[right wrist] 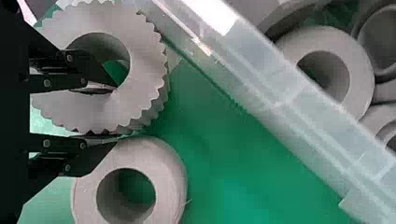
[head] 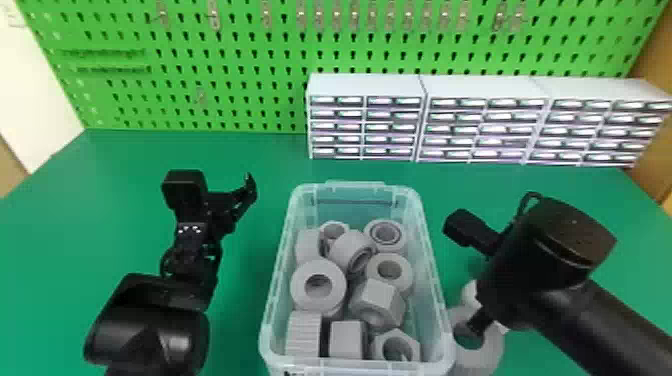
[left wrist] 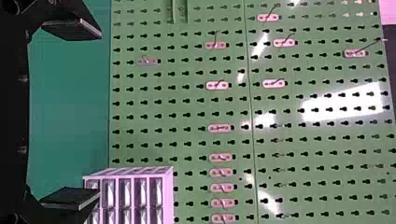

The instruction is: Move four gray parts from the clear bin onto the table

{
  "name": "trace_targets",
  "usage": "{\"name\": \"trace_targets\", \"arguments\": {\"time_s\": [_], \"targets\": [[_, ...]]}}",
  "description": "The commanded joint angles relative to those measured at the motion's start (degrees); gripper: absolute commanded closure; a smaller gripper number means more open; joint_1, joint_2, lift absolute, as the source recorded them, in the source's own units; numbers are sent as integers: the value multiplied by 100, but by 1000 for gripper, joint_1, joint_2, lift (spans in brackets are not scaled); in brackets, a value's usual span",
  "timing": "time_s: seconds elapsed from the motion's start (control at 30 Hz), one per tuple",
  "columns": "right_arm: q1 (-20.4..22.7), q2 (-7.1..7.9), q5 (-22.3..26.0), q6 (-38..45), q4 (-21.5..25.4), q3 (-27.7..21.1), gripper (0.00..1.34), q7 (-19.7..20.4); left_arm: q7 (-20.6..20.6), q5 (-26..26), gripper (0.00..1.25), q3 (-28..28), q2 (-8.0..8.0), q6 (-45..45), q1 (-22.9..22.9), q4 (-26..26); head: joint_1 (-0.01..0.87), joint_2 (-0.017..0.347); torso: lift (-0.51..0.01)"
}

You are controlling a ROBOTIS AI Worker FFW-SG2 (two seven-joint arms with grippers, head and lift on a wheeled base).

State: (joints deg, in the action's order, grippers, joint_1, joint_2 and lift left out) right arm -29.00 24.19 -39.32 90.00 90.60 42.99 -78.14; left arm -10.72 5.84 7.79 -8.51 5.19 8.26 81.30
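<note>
Right tool point(right wrist: 116, 115) narrow across the wall of a toothed ring point(right wrist: 147, 70), one finger in its bore, presumably for grip. It's beside the clear bin point(right wrist: 280, 100), above the counter point(head: 250, 150) or on it, can't tell. My left tool point(left wrist: 99, 113) is wide, out of the way.

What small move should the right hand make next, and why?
Probably the right hand should open, leaving the toothed gray part on the table: that part is outside the clear bin, one finger in its hole, one at its rim. Whether it rests flat, I can't tell.
</note>
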Motion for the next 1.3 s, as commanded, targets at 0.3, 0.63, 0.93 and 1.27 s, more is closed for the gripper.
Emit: {"name": "trace_targets", "arguments": {"time_s": [0.3, 0.63, 0.93, 1.27], "targets": [[114, 50, -146, 8, -236, -317, 963, -19, 0, -4, 101, 38, 69, 0, 9, -44, 693, 72, -52], [149, 94, -261, 8, -262, -502, 930, -19, 0, -12, 101, 38, 78, 0, -9, -53, 693, 72, -52], [175, 86, -296, 8, -332, -502, 473, -19, 0, -12, 101, 29, 87, 9, -27, -62, 693, 72, -52], [167, 68, -287, 8, -350, -555, 364, -19, 0, -12, 101, 20, 96, 9, -35, -53, 693, 72, -52]]}}
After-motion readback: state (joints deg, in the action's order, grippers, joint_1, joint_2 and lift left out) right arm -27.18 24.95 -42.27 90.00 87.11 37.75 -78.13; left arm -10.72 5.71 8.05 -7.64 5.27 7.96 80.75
